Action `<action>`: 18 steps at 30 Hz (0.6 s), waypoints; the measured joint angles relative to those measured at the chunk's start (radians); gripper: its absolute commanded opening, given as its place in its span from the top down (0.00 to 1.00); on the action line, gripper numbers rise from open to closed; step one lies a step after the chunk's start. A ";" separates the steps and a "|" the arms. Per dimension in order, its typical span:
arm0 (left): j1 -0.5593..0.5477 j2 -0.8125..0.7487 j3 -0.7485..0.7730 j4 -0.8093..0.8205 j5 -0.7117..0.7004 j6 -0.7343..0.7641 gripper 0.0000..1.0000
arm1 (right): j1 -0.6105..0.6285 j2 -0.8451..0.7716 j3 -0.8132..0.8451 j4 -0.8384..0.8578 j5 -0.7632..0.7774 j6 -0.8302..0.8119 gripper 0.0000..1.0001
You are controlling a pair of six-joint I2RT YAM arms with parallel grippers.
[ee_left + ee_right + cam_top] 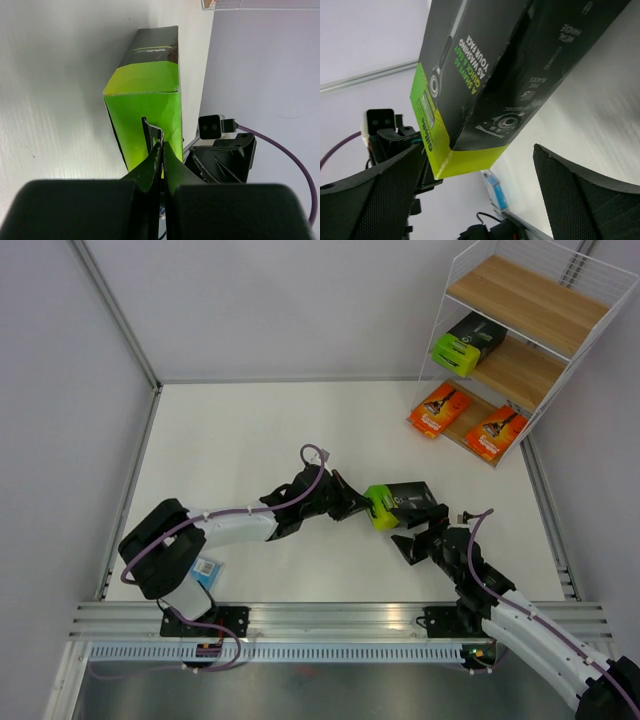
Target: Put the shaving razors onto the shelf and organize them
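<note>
My left gripper (362, 503) is shut on a thin tab at the lime-green end of a black razor box (402, 502) and holds it over the table's middle. The left wrist view shows the closed fingers (161, 146) pinching that green end (145, 107). My right gripper (420, 538) is open just in front of the box, whose green end (470, 160) sits between and above the spread fingers (375, 200). A second black box (468, 342) lies on the middle board of the shelf (530, 300). Two orange cards (441, 408) (497, 430) lie on the bottom board. The blue blister pack (205, 570) lies by the left arm's base.
The white wire shelf stands at the back right corner, its top board bare. Grey walls bound the table on the left and back. A metal rail runs along the near edge (330, 625). The blue blister pack also shows in the right wrist view (495, 190).
</note>
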 measured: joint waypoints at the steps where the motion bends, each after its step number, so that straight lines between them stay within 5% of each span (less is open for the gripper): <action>1: -0.001 -0.003 0.000 0.000 0.000 -0.002 0.98 | 0.000 0.000 0.000 0.006 -0.001 0.012 0.02; 18: -0.085 -0.019 -0.002 0.043 -0.007 -0.133 0.98 | 0.001 0.023 -0.002 0.089 0.043 0.060 0.02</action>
